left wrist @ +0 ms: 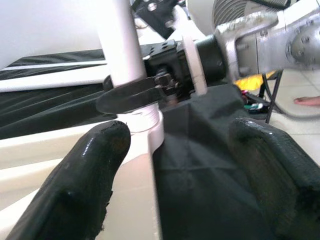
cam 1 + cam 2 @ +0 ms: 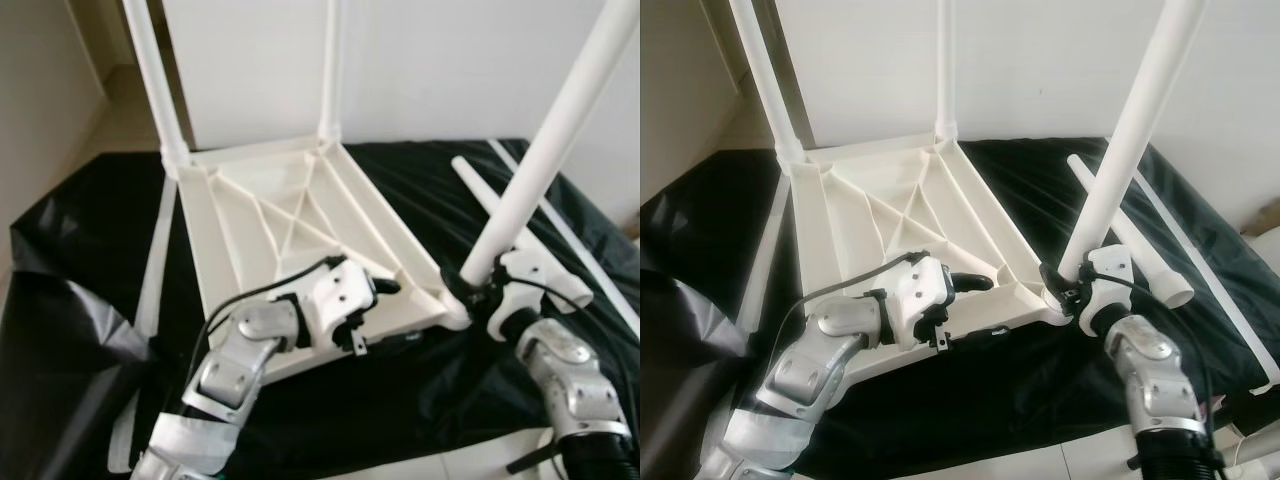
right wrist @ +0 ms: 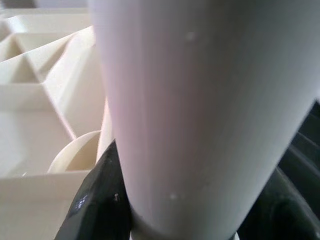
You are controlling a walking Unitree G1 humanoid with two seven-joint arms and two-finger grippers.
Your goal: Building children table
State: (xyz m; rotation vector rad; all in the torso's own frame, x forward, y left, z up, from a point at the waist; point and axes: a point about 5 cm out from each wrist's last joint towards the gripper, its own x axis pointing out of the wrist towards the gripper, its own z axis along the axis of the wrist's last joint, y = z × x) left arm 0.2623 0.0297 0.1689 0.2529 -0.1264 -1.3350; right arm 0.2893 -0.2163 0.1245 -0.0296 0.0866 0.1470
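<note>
1. Tabletop [image 2: 300,230] lies upside down on black sheet [image 2: 80,300], ribs up, so the corner sockets face up for legs. Two far legs [image 2: 155,80] already stand in theirs.
2. Right gripper [image 2: 1070,290] is clamped round the base of third leg [image 2: 1130,130], just above near-right socket [image 2: 455,305]. Leg leans outward, so probably not fully seated.
3. Left gripper [image 1: 175,165] hovers above the tabletop's near edge, fingers [image 1: 85,175] spread, gripping nothing.
4. Fourth leg [image 2: 1130,235] lies loose on the sheet, right of the tabletop.
</note>
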